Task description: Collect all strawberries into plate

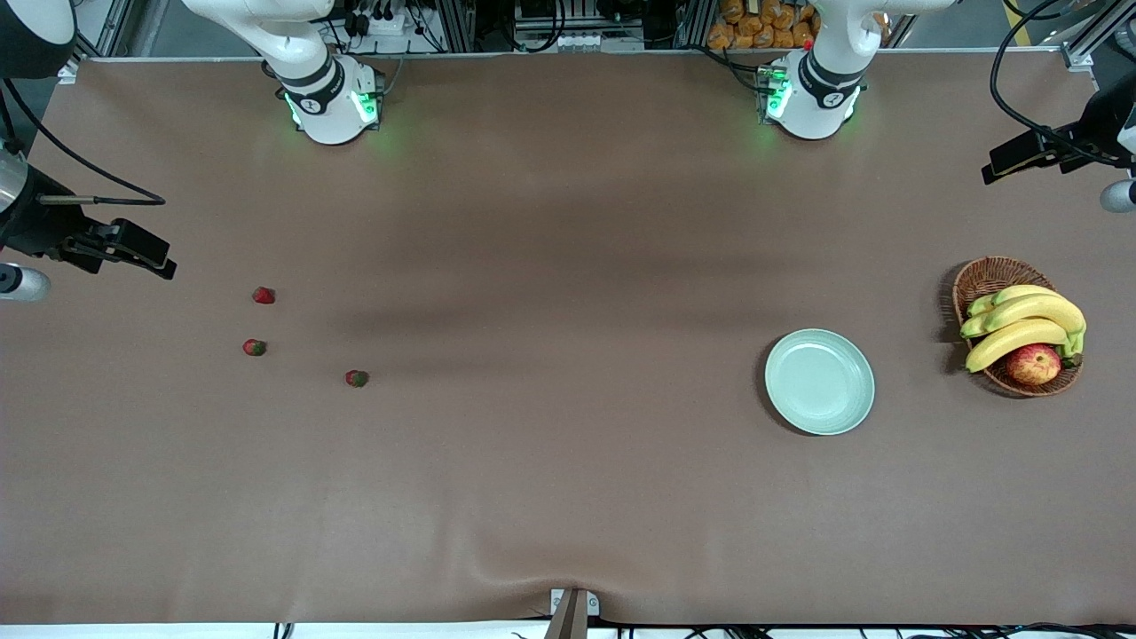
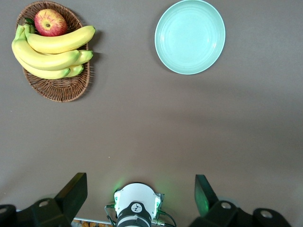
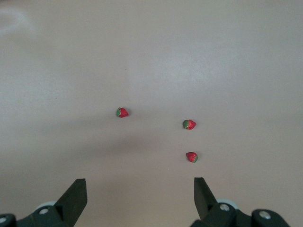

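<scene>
Plate (image 1: 819,382) bare, both end effectors (image 2: 140,189) (image 3: 140,189) wide open

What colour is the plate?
Pale mint green, plain and glossy; the plate shows best in the left wrist view.

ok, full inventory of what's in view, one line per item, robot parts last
strawberries: 3, red with green caps, loose on the table toward the right arm's end.
plate: 1, pale mint green, empty, toward the left arm's end.
basket: 1, brown wicker, beside the plate, closer to the table's end.
bananas: one bunch, yellow, in the basket.
apple: 1, red-yellow, in the basket.
table: 1, brown cover.
left gripper: jaws open, up by the table's end near the basket.
right gripper: jaws open, raised above the strawberries' end.
</scene>
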`<state>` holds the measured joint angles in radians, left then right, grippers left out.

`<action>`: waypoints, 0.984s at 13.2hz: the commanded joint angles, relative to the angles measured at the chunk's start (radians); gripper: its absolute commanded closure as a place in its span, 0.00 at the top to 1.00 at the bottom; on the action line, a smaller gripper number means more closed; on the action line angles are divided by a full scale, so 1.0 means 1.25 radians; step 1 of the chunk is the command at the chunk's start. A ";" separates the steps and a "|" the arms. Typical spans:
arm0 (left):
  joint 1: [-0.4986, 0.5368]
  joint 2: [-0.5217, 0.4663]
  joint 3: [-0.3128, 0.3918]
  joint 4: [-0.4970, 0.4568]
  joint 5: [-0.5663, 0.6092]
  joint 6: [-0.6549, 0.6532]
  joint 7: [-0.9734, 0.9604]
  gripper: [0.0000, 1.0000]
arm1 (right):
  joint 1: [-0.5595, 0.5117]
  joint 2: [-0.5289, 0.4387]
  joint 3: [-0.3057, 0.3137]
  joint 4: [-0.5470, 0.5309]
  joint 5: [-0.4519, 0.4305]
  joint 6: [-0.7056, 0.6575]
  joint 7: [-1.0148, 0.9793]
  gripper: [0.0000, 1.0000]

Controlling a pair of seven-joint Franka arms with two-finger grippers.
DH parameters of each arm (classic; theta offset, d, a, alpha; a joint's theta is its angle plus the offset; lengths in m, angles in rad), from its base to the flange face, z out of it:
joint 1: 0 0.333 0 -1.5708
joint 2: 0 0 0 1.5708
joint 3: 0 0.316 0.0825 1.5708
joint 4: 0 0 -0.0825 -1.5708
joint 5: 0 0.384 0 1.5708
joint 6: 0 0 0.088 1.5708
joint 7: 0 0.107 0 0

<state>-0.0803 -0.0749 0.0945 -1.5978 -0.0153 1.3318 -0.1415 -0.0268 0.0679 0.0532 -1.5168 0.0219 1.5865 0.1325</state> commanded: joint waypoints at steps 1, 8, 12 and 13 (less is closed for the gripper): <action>0.004 0.011 -0.002 0.015 -0.007 -0.014 0.004 1.00 | -0.013 0.007 0.009 0.015 0.001 -0.010 -0.004 1.00; 0.003 0.024 -0.003 0.019 -0.009 -0.009 0.004 1.00 | -0.017 0.007 0.009 0.015 0.000 -0.010 -0.004 1.00; -0.002 0.032 -0.003 0.018 -0.010 -0.008 0.003 1.00 | -0.017 0.016 0.009 0.015 0.000 -0.009 -0.027 1.00; -0.003 0.032 -0.004 0.018 -0.010 -0.008 0.003 1.00 | -0.017 0.022 0.009 0.015 0.000 -0.004 -0.034 1.00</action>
<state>-0.0821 -0.0503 0.0916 -1.5980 -0.0153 1.3324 -0.1415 -0.0292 0.0718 0.0529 -1.5168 0.0219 1.5863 0.1213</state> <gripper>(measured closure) 0.000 0.000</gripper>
